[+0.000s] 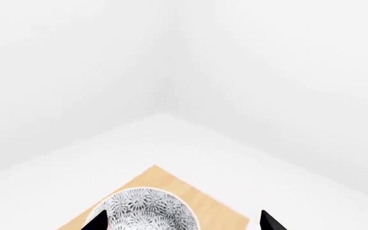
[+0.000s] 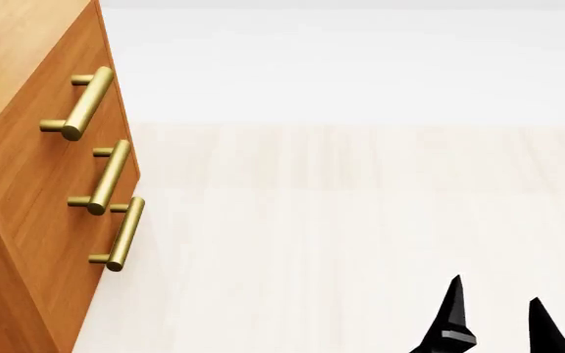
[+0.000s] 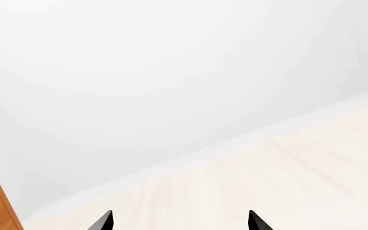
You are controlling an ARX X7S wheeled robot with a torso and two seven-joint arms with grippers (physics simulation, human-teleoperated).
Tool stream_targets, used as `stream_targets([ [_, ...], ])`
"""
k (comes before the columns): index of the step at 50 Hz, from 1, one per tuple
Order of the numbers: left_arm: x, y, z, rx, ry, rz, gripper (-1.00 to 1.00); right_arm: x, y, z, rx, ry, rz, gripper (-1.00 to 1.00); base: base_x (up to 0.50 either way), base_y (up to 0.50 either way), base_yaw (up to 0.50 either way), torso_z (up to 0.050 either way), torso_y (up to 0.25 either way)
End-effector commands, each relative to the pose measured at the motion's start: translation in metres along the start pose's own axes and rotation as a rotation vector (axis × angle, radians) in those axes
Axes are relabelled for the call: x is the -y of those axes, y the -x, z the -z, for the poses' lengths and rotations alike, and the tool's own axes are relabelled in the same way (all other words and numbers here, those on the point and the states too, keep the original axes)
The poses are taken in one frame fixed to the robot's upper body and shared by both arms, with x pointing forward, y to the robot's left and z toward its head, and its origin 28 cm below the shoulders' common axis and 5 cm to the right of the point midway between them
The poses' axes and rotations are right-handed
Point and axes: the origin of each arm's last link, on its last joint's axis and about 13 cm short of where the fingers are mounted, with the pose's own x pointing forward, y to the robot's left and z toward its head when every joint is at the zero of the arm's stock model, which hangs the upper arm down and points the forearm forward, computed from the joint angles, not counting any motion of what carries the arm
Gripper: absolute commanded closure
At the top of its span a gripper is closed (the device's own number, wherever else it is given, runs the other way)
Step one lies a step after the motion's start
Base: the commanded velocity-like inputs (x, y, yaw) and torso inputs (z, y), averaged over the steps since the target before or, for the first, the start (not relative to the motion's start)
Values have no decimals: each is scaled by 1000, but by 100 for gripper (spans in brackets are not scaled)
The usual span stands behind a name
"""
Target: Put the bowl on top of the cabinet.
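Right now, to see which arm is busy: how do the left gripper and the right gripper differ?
The left gripper holds nothing; the bowl is just beyond its fingertips, with the cabinet top under it. The right gripper has nothing between its fingers, only a pale surface beyond. The left gripper is outside the head view, while the right gripper shows at its lower right. Both are open, with black pointed fingers.

You get bright, even, diffuse light in all three views, with no clear source and no hard shadows. White walls wash out almost to blank. The brass handles carry soft sheen, no glare. Edges render crisp, without blur or distortion; beyond the left gripper's fingertips the bowl pattern stays sharp
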Motion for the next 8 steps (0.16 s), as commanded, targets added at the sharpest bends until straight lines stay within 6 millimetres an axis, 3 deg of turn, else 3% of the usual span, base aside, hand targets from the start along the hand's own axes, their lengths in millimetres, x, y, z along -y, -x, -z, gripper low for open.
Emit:
stream_targets([
  [1,10,13,2,75,-92,10,-100,0,0,-1,2,-3,-1,-100,0,0,0,0,0],
  [8,18,30,6,124,-146,64,-100,-1,0,1,-3,2,-7,-100,0,0,0,0,0],
])
